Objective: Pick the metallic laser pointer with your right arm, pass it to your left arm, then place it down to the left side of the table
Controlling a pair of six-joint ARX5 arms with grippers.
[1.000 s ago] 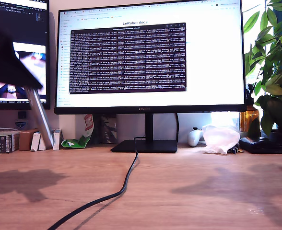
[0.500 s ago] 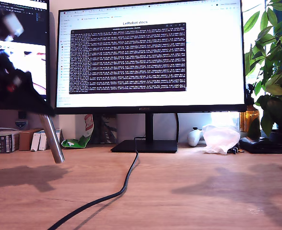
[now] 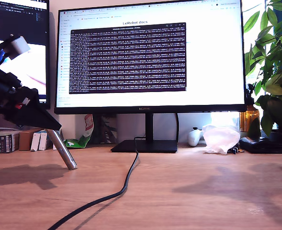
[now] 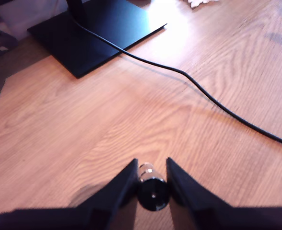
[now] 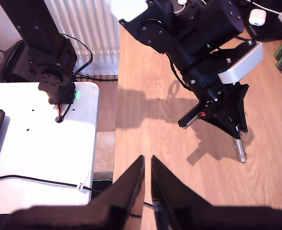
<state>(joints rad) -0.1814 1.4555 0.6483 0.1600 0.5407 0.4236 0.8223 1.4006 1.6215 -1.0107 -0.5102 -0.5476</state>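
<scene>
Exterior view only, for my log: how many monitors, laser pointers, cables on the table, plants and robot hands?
Monitors: 2, the large monitor and the side monitor
Metallic laser pointer: 1
Black cable: 1
Plant: 1
Robot hands: 1, my first hand, holding the pointer
Total: 6

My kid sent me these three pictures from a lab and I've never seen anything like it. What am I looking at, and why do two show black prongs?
These are two robot arms on a wooden table. One picture comes from a camera standing on the desk; the other two come from cameras on the grippers, so the prongs are their fingers. My first gripper is shut on the metallic laser pointer, tilted, its tip low near the wood. My second gripper holds nothing, its fingers nearly together. A black cable and a monitor are there too.
</scene>
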